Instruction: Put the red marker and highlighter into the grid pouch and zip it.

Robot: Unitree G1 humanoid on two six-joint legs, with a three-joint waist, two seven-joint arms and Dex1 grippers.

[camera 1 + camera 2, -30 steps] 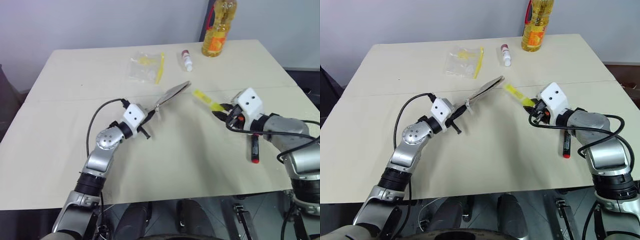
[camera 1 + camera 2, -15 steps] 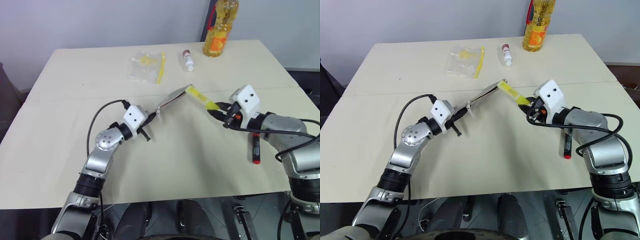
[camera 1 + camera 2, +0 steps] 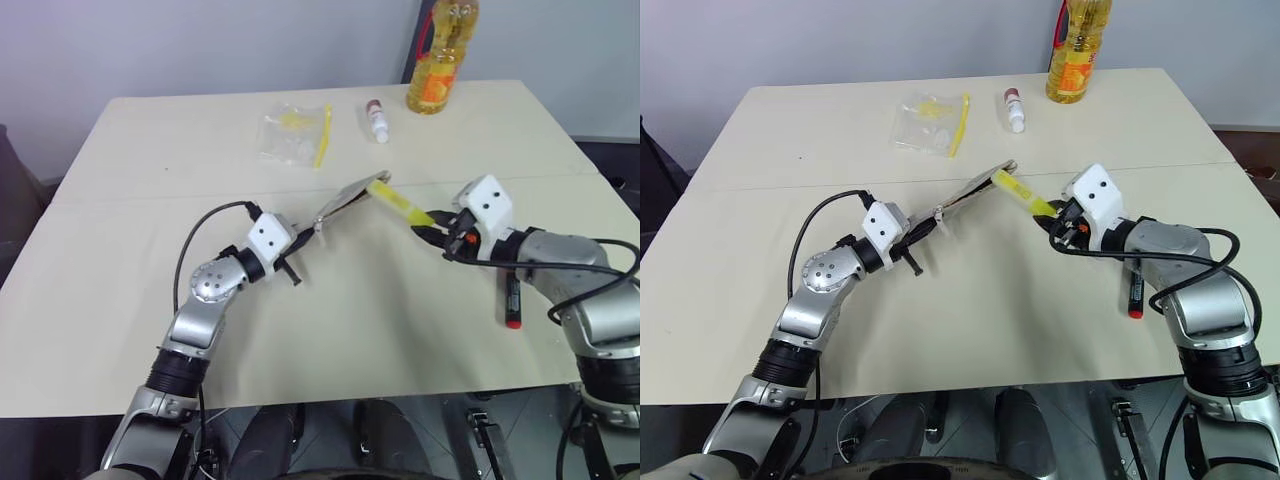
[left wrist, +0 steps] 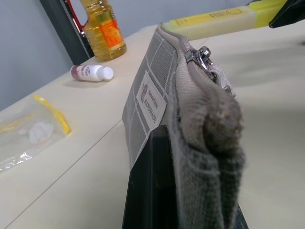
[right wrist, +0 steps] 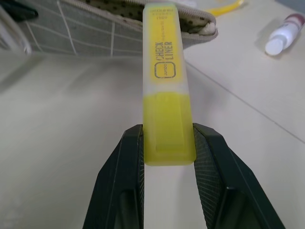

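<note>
My left gripper (image 3: 299, 240) is shut on one end of the grid pouch (image 3: 346, 196) and holds it off the table, open mouth (image 5: 190, 21) towards the right. My right gripper (image 3: 430, 226) is shut on the tail of the yellow highlighter (image 3: 398, 202). The highlighter's far end (image 5: 161, 14) reaches the pouch's mouth. In the left wrist view the pouch (image 4: 190, 119) shows its white label and zipper pull, with the highlighter (image 4: 214, 21) beyond. The red marker (image 3: 511, 300) lies on the table by my right forearm.
At the table's far edge stands a yellow oil bottle (image 3: 438, 60). A small white bottle with a red base (image 3: 376, 120) and a clear plastic bag with a yellow strip (image 3: 291, 135) lie in front of it. The table (image 3: 350, 330) is bare cream-white board.
The highlighter's far end has come left across the small gap and now meets the pouch's mouth. The left gripper still holds the pouch in much the same place.
</note>
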